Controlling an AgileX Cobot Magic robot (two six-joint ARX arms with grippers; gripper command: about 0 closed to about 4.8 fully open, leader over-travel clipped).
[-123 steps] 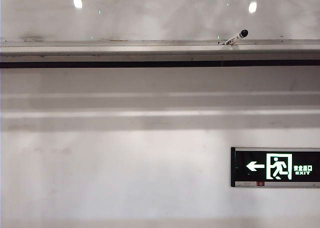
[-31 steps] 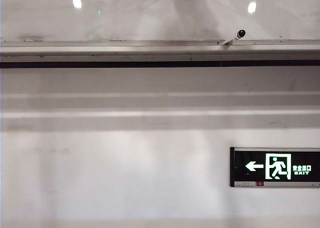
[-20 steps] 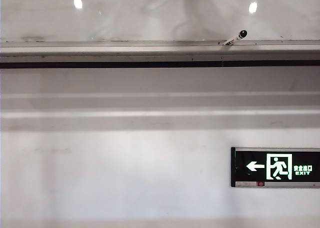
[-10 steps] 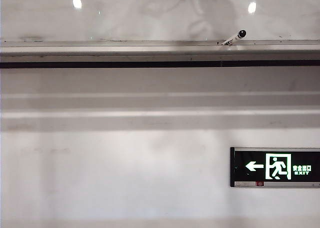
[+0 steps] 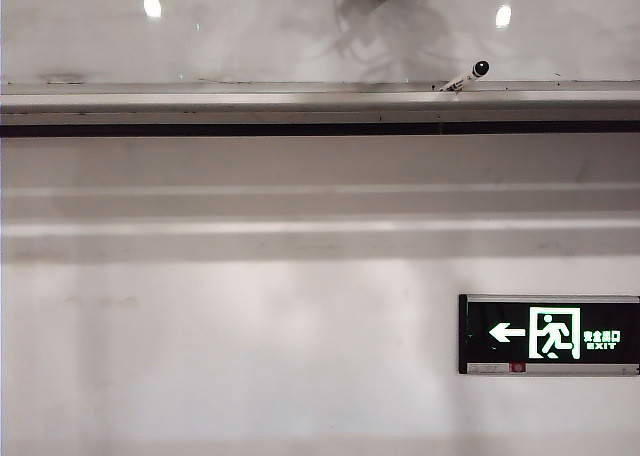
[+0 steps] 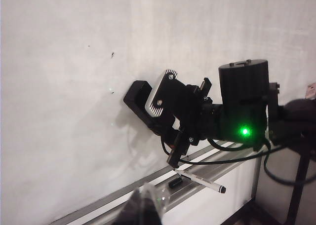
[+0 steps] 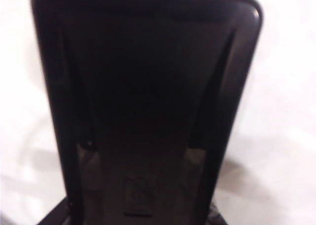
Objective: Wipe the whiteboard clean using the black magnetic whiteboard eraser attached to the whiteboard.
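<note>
While clamped between the fingers of the right claw (image 6: 157,94), sits pressed flat on the whiteboard (image 6: 59,87), a little above the ledge (image 6: 224,163): the black magnetic eraser (image 6: 137,100). Looks like pickup done and wiping barely begun. Leaves faint grey smudges and a few dark specks across the panel, so most of the cleaning appears to remain.

Reads as a chunky matte plastic block with rounded corners and smooth sides. Glossy white-grey board, mirroring two round lights. Long brushed-silver metal ledge, carrying a slim white marker (image 6: 200,180) and a small black cap (image 6: 174,182).

Shows only a blurred tip of the left claw (image 6: 140,210), low near the ledge; cannot tell whether apart or together.
</note>
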